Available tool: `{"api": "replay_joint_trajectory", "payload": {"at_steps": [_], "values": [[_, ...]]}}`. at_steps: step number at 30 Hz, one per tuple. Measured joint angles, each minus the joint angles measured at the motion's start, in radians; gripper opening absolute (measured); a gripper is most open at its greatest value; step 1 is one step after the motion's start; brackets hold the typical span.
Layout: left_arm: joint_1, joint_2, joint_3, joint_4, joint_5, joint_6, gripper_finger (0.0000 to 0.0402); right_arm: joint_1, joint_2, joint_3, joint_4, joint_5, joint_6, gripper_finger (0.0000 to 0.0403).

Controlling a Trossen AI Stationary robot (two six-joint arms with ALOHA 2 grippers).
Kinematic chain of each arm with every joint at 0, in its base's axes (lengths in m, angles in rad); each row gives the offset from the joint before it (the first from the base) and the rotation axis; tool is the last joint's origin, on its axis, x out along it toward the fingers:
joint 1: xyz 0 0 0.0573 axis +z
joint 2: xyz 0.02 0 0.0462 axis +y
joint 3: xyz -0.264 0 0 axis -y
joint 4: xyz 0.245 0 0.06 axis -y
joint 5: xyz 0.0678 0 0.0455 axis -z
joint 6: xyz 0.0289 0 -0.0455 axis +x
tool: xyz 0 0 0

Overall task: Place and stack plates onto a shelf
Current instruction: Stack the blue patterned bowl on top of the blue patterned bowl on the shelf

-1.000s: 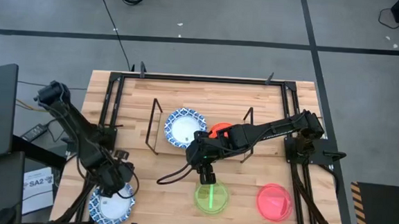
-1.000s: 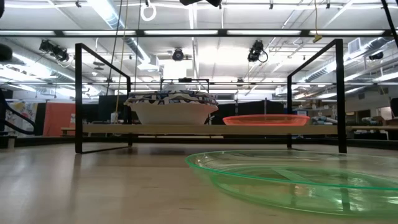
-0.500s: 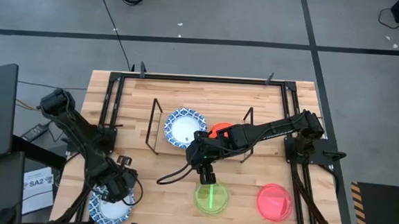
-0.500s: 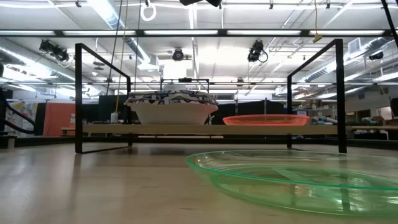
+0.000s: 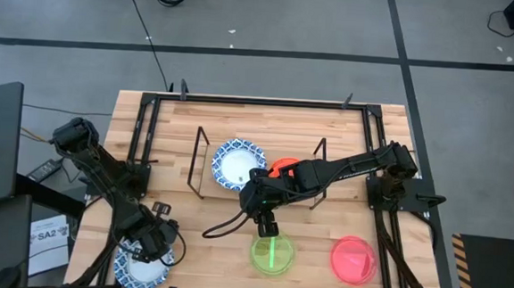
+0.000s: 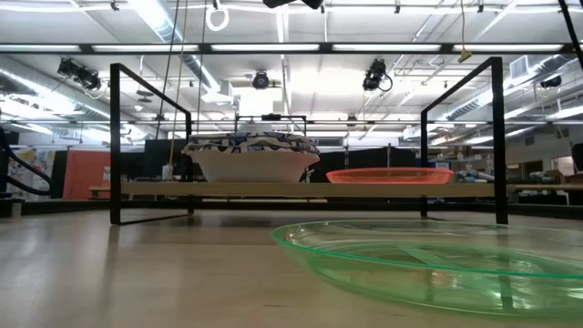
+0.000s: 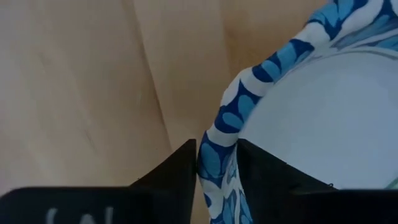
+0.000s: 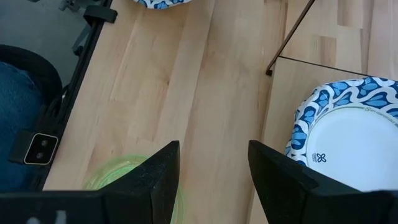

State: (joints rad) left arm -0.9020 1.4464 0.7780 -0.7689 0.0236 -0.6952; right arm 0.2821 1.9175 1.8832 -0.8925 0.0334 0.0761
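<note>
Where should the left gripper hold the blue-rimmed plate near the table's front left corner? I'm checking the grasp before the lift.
On the rim. The blue-rimmed plate lies flat on the table, so only its raised edge offers purchase. The left gripper already straddles that rim from above, one finger inside and one outside.

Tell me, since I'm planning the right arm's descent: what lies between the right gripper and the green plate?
Nothing; the high view shows only bare tabletop between the open right gripper and the green plate just below it in that picture.
</note>
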Motion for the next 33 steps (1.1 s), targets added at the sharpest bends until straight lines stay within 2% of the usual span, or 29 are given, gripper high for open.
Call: {"api": "replay_joint_trajectory", "payload": {"at_steps": [10,17,26,33], "values": [[0.000,0.000,0.001,0.002,0.027,0.000,0.0062,0.006,0.000,0.000,-0.006,-0.005,0.000,0.0196],[0.001,0.000,0.002,0.002,0.038,-0.001,0.0043,0.038,0.000,0.000,-0.084,0.000,0.017,0.0196],[0.053,0.000,0.007,-0.003,0.187,-0.026,0.0017,0.081,0.000,0.000,-0.112,0.000,0.007,0.0196],[0.104,0.000,0.075,-0.008,0.208,-0.016,0.0008,0.096,0.000,0.000,-0.147,0.000,0.007,0.0196]]}}
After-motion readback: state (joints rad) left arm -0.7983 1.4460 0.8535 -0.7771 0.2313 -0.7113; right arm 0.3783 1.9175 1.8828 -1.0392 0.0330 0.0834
